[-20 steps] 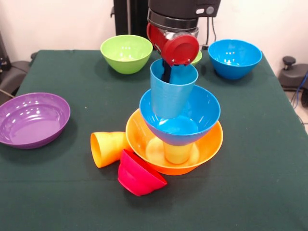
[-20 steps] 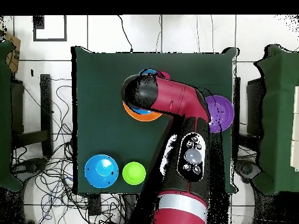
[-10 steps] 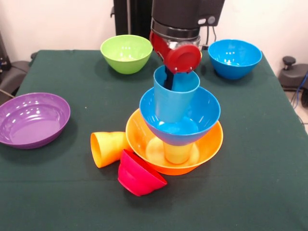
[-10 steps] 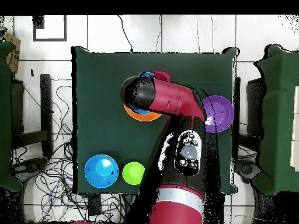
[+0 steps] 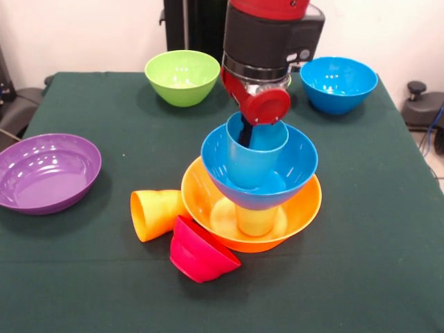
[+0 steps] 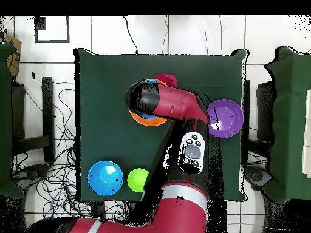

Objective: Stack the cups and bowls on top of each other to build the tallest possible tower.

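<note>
A robotics lab: green-clothed table (image 6: 109,109) on tiled floor (image 6: 182,36), loose cables (image 6: 54,188) (tangled beside it).

Nothing readable anywhere here, no labels, brands or numbers on the bowls, the cups, the arm or the bench.
</note>
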Action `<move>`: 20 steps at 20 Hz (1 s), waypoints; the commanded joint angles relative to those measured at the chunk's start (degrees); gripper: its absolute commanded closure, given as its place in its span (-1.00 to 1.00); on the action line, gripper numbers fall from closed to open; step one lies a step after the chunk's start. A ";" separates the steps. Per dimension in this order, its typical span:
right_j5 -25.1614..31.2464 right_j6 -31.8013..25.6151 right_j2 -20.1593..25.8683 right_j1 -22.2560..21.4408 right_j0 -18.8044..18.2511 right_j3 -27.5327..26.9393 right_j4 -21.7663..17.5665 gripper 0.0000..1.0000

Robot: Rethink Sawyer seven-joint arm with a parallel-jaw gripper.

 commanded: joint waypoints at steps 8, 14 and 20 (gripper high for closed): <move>-2.40 2.50 4.31 3.61 1.79 -1.41 0.06 1.00; -2.42 3.07 4.14 3.21 2.55 -0.69 0.41 1.00; -2.35 2.45 3.97 3.40 2.05 -0.93 0.20 1.00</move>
